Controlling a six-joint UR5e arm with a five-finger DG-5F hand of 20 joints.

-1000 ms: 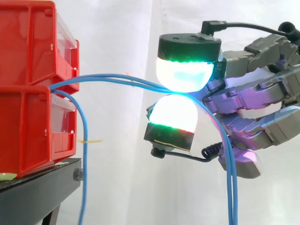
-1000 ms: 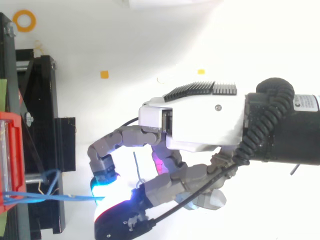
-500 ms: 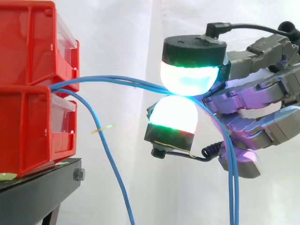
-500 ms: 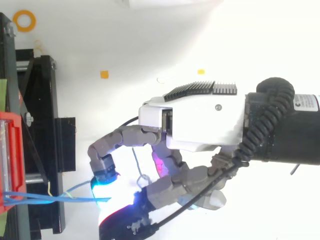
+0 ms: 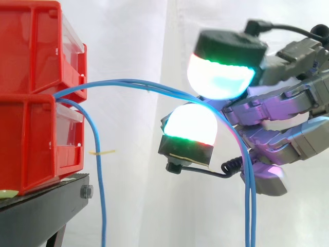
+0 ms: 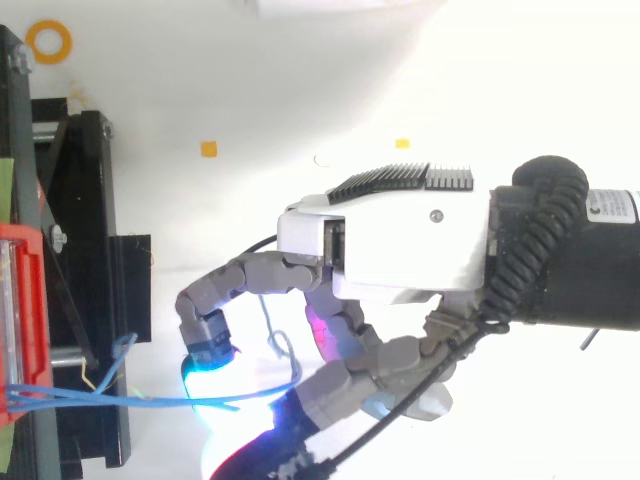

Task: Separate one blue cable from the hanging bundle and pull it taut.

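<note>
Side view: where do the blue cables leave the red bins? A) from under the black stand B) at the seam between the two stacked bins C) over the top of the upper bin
B: the blue cables emerge where the upper red bin sits on the lower red bin, then arc toward the hand.

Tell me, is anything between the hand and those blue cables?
Nothing visible is. Two cables from the bins already lie across the lower pad of the hand. The upper pad sits apart above them.
</note>
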